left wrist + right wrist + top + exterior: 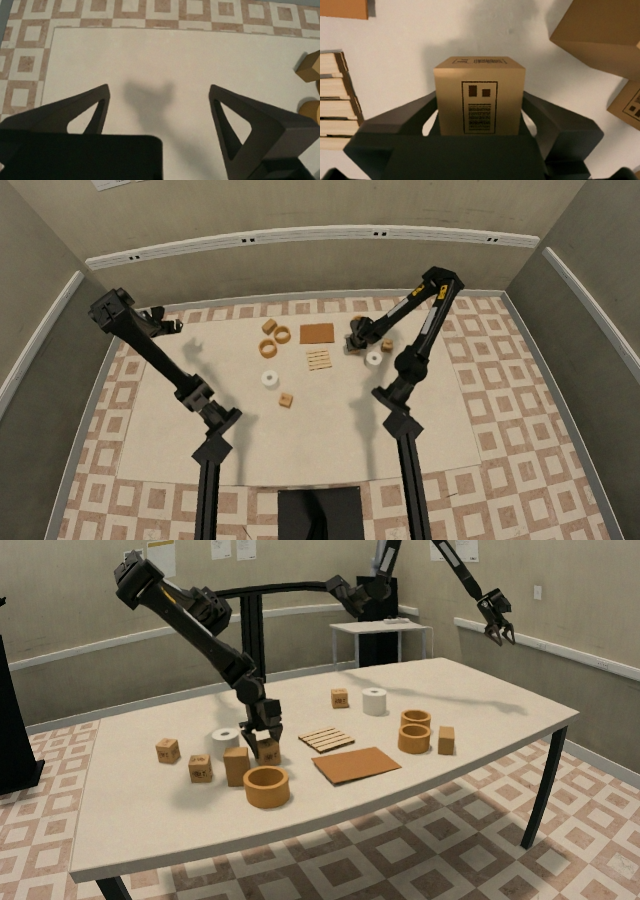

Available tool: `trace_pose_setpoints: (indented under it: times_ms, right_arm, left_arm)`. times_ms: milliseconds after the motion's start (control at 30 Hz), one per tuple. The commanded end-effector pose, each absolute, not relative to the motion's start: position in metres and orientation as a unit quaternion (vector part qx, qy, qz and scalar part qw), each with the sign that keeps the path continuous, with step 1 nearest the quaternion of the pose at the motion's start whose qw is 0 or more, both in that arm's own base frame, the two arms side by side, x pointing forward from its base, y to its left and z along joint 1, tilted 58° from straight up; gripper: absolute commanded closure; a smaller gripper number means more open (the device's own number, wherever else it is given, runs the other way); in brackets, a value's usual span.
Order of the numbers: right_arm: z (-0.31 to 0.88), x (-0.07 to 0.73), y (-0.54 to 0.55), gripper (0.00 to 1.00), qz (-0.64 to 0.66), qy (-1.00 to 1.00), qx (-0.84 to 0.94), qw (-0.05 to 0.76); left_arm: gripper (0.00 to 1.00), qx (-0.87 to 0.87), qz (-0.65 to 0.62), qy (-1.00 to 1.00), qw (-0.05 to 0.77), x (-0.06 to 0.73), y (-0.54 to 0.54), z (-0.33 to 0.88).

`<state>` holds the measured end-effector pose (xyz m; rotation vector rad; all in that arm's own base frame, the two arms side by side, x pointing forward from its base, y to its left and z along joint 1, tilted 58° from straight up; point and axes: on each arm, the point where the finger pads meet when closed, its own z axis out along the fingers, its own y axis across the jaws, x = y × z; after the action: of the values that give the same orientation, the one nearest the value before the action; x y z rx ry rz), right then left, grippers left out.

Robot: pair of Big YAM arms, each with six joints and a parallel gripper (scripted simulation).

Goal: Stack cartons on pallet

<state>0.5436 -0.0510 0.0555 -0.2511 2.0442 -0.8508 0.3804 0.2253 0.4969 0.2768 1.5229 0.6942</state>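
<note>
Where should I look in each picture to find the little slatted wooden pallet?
Top: the pallet sits near the middle, just below the flat brown sheet.
Exterior: the pallet is near the centre, behind the brown sheet.
Left wrist: not in it.
Right wrist: the pallet is cut off at the left edge.
Shared landmark: the brown sheet, in every view except left wrist.

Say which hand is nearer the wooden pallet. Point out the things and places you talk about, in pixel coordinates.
Right: its hand (pixel 353 349) (pixel 265 745) is just beside the pallet (pixel 319 360) (pixel 326 739); the left hand (pixel 172 326) (pixel 501 640) hangs far off, high up.
</note>
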Motion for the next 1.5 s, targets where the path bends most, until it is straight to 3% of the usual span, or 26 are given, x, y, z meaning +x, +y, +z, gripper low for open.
trace_pose_setpoints:
  times_ms: [0, 767, 867, 1433, 1467]
  right_arm:
    - [0.052, 0.547, -0.060, 0.50, -0.349, 0.822, -0.101, 0.438]
    - [0.054, 0.548, -0.054, 0.50, -0.344, 0.822, -0.103, 0.442]
    - [0.057, 0.543, -0.059, 0.22, -0.347, 0.822, -0.104, 0.439]
    - [0.062, 0.517, -0.040, 0.21, -0.336, 0.827, -0.107, 0.438]
    - [0.061, 0.515, -0.040, 0.10, -0.336, 0.828, -0.108, 0.436]
  left_arm:
    - [0.00, 0.129, 0.311, 0.671, 0.661, 0.385, 0.226, 0.503]
    - [0.00, 0.129, 0.311, 0.671, 0.661, 0.385, 0.226, 0.503]
    - [0.00, 0.129, 0.311, 0.671, 0.661, 0.385, 0.226, 0.503]
    - [0.00, 0.129, 0.311, 0.671, 0.661, 0.385, 0.226, 0.503]
    - [0.00, 0.129, 0.311, 0.671, 0.661, 0.385, 0.226, 0.503]
